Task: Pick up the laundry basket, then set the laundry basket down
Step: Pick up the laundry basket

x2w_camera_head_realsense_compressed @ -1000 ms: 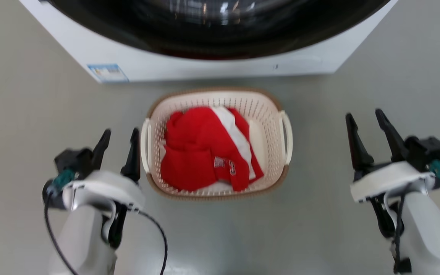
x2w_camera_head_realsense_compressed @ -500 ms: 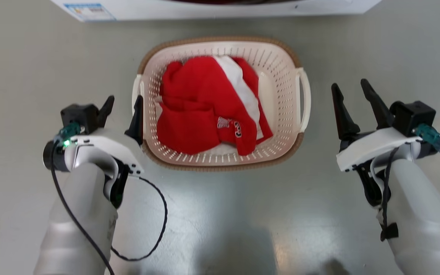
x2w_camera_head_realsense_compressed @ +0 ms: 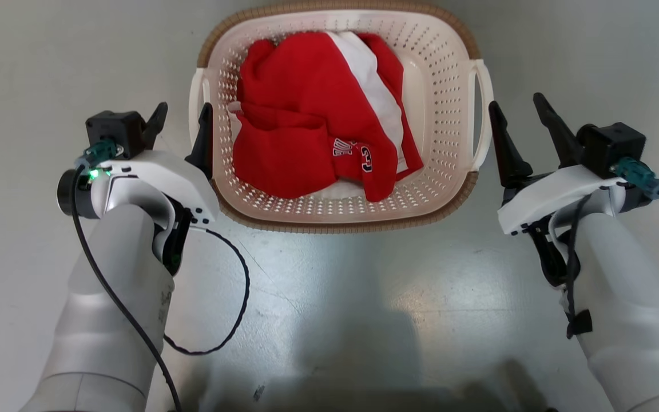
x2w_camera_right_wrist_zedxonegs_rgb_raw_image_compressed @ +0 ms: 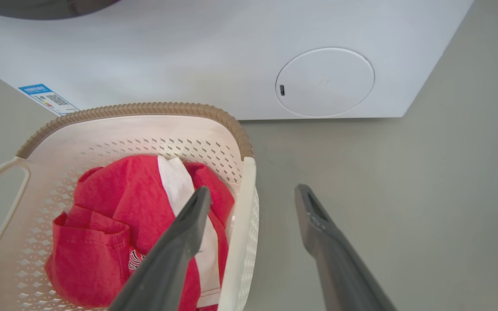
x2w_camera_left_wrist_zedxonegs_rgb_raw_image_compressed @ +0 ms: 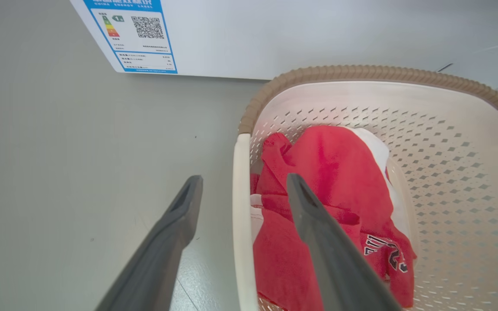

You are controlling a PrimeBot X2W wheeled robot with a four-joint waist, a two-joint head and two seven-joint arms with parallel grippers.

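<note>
As both flank the laundry basket (x2w_camera_head_realsense_compressed: 444,74), left end effector (x2w_camera_head_realsense_compressed: 185,107) and right end effector (x2w_camera_head_realsense_compressed: 515,100) gape wide, empty.

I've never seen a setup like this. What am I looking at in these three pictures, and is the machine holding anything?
This is a wheeled robot with two arms, each ending in two long dark fingers. The wide picture comes from a camera on its head, looking down. The other two come from cameras on its wrists, looking along the fingers. On the grey floor sits a cream-white perforated plastic laundry basket with a brown rim, holding a red and white garment, in front of a white washing machine. The left fingers and the right fingers are both spread open beside the basket's white side handles. Nothing is held yet.
</note>
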